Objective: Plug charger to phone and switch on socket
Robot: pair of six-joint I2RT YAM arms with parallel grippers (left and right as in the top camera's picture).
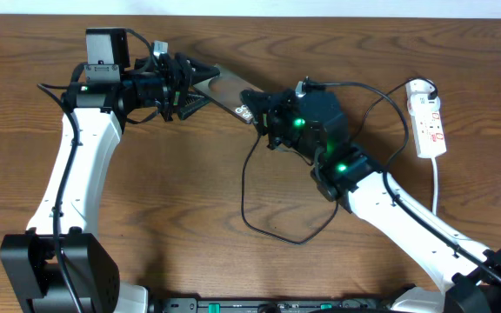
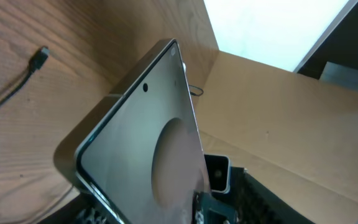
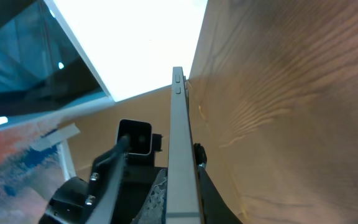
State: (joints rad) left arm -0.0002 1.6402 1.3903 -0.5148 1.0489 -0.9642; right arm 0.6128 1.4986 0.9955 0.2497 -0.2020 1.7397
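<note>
Phone (image 2: 142, 143) sits between left claw's open fingers; right claw (image 1: 263, 114) grips its far end.

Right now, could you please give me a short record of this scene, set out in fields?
phone: tilted on edge, held by the right gripper only
left gripper: closing on one end of the phone
right gripper: fingers flank the other end, seemingly shut on it
charger: looped on the table
plug tip: lies free on the wood, not in the phone
socket: at the right, no gripper on it; switch state unreadable
</note>
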